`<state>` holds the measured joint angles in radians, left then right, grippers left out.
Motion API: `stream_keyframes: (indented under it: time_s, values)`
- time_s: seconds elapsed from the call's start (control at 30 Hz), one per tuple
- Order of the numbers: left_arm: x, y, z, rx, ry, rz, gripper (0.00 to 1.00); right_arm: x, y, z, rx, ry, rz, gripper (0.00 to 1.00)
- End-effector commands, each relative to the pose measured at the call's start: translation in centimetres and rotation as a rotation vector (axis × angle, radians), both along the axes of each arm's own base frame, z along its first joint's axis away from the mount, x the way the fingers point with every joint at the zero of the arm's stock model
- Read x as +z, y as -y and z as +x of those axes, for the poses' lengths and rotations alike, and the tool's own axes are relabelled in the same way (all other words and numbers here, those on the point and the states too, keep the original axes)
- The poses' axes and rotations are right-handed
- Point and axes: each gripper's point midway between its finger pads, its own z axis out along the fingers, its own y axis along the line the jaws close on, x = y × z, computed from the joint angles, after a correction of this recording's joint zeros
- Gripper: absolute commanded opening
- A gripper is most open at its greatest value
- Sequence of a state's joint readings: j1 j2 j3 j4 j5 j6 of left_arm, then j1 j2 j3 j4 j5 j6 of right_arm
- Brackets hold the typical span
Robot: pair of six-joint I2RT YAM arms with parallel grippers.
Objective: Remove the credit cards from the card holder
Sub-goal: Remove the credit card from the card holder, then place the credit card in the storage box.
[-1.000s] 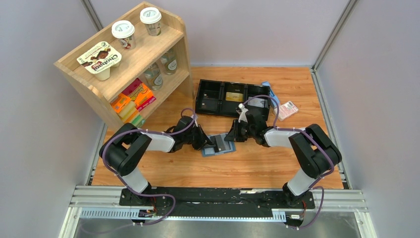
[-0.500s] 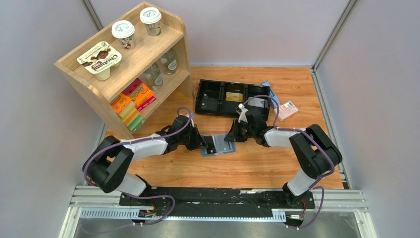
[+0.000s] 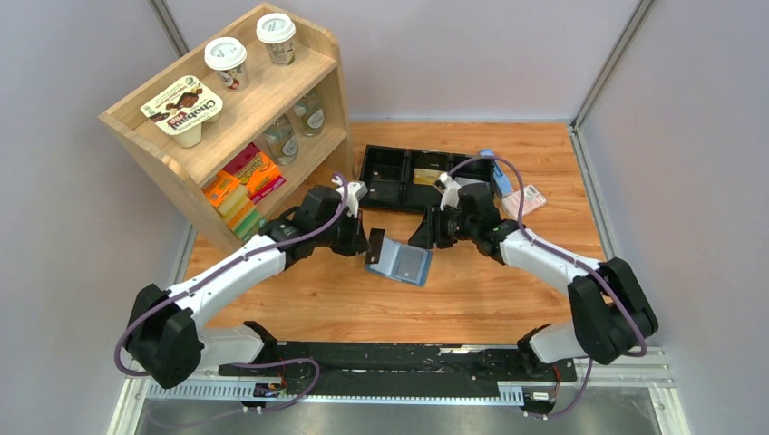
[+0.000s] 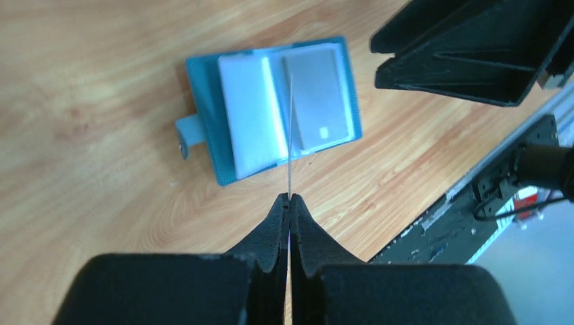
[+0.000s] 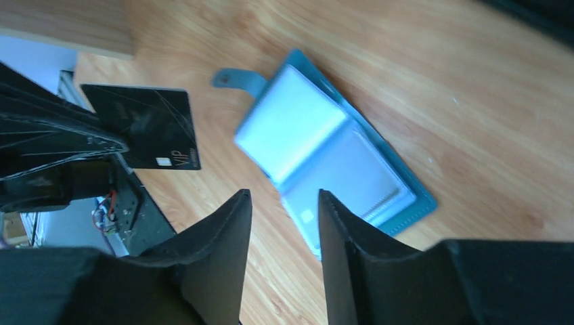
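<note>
Above the table point(image 3: 472, 299), the left gripper point(image 3: 365, 243), fingers clamped on a black credit card point(image 3: 375, 246), has drawn it clear of the open card holder point(image 3: 404, 265). The right gripper point(image 3: 424, 237), jaws spread, has lifted off. One grey card point(image 4: 318, 98) remains pocketed.

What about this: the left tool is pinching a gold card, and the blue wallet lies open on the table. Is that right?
Not gold. The left tool pinches a black card, clear in the right wrist view. The blue wallet does lie open on the table.
</note>
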<state>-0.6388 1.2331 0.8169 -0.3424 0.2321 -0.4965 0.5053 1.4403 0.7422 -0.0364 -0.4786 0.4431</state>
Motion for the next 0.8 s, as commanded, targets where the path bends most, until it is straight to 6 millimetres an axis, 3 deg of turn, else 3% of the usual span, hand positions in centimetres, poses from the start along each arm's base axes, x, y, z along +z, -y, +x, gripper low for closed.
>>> stream_keyframes:
  time_s: [0.0, 0.07, 0.17, 0.37, 0.6, 0.7, 0.77]
  values:
    - [4.0, 0.4, -1.6, -0.275, 0.129, 0.016, 0.0, 6.4, -1.2, -0.2, 0.147, 0.189, 0.082, 0.48]
    - [6.1, 1.0, -2.1, -0.367, 0.175, -0.01, 0.0, 8.5, -1.4, -0.8, 0.206, 0.256, 0.109, 0.55]
    - [7.7, 1.4, -3.8, -0.512, 0.193, -0.039, 0.0, 10.9, -1.6, -1.9, 0.29, 0.334, 0.135, 0.64]
    - [10.5, 1.7, -5.8, -0.671, 0.228, -0.083, 0.0, 13.7, -2.3, -4.0, 0.465, 0.434, 0.181, 0.67]
    - [11.6, 2.0, -6.5, -0.723, 0.229, -0.111, 0.0, 15.1, -4.1, -7.4, 0.666, 0.429, 0.254, 0.6]
    - [11.9, 2.1, -6.7, -0.739, 0.227, -0.123, 0.0, 15.1, -4.5, -7.4, 0.695, 0.445, 0.26, 0.49]
    - [12.0, 2.1, -6.7, -0.741, 0.227, -0.12, 0.0, 15.3, -4.6, -7.6, 0.707, 0.444, 0.274, 0.35]
